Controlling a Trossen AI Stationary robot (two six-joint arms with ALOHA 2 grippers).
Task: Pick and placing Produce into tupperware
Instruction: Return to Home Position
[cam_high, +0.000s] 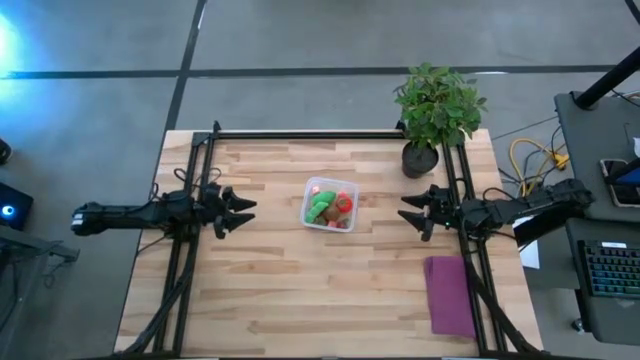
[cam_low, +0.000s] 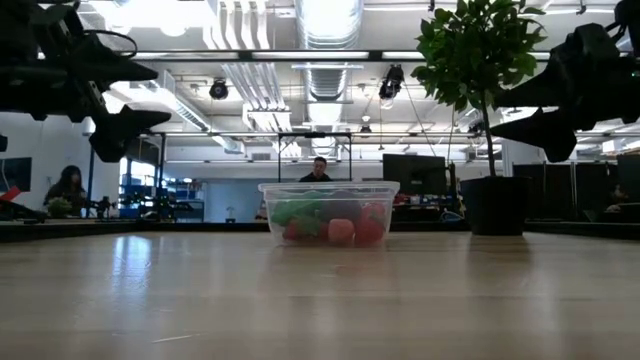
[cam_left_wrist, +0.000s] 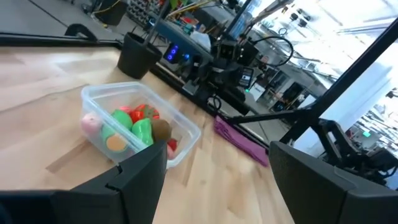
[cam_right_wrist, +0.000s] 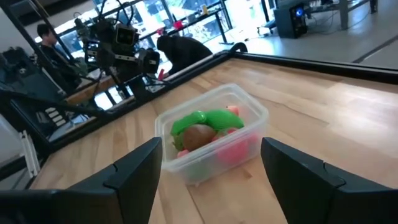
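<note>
Parted left gripper (cam_high: 248, 214), right gripper (cam_high: 408, 209) flank tupperware (cam_high: 313, 185) holding produce (cam_high: 324, 207).

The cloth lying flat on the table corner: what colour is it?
The cloth is purple, seen best in the high view.

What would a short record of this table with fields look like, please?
tupperware: centre of table, open-topped
produce: inside tupperware; green, red, pink pieces and kiwi
left gripper: jaws open, empty, left of tupperware
right gripper: jaws open, empty, right of tupperware
potted plant: back right corner
purple cloth: front right edge
</note>
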